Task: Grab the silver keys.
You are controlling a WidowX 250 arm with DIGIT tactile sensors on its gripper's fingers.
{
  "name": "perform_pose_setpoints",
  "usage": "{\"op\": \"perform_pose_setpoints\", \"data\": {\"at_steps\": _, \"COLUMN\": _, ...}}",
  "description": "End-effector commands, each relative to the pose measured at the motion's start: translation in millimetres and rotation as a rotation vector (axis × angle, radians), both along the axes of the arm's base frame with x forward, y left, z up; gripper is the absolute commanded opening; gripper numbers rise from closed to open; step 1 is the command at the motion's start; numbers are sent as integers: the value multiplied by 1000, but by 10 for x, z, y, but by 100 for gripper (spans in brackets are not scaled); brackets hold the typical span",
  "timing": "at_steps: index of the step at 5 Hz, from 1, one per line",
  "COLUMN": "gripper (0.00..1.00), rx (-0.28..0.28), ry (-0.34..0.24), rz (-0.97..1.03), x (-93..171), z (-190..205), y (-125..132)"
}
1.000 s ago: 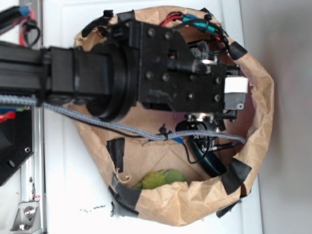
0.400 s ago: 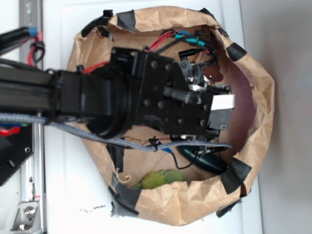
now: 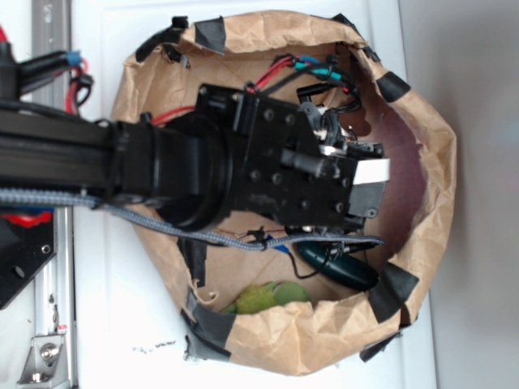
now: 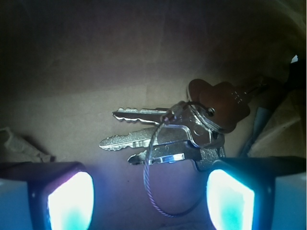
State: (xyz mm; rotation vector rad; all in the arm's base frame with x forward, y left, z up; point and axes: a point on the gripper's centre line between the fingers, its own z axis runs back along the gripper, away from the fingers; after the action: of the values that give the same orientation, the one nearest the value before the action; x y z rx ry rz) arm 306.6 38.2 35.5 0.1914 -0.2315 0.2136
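Observation:
The silver keys (image 4: 165,139) lie flat on the brown paper floor of the bag in the wrist view, three blades pointing left, with a brown tag (image 4: 220,100) at their upper right and a thin wire loop (image 4: 158,196) trailing down. My gripper (image 4: 151,201) is open, its two glowing pads (image 4: 69,201) at the frame's bottom corners. The loop lies between them, and the keys sit just beyond the tips. In the exterior view the gripper (image 3: 357,190) reaches into the paper bag (image 3: 430,203) and hides the keys.
A dark green cucumber-shaped object (image 3: 340,267) lies in the bag below the gripper. Green leafy pieces (image 3: 263,298) sit at the bag's lower edge. The bag's crumpled walls with black tape (image 3: 393,292) surround the arm. A grey cable (image 3: 178,227) crosses the bag.
The arm has moved lower and to the left within the bag over the last second. It now covers less of the cucumber-shaped object. It barely moved in the last half second.

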Motion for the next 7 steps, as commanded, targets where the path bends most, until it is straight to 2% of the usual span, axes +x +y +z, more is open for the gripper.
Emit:
{"op": "perform_pose_setpoints", "data": {"at_steps": 1, "gripper": 100, "rx": 12, "ry": -33, "rz": -9, "x": 145, "z": 72, "y": -29}}
{"op": "perform_pose_setpoints", "data": {"at_steps": 2, "gripper": 100, "rx": 42, "ry": -26, "rz": -1, "x": 223, "z": -14, "y": 19}}
{"op": "perform_pose_setpoints", "data": {"at_steps": 3, "gripper": 100, "rx": 28, "ry": -16, "rz": -9, "x": 240, "z": -14, "y": 22}}
{"op": "perform_pose_setpoints", "data": {"at_steps": 4, "gripper": 0, "rx": 30, "ry": -30, "rz": -15, "x": 237, "z": 8, "y": 23}}
{"op": "perform_pose_setpoints", "data": {"at_steps": 7, "gripper": 0, "rx": 30, "ry": -38, "rz": -23, "x": 245, "z": 19, "y": 24}}
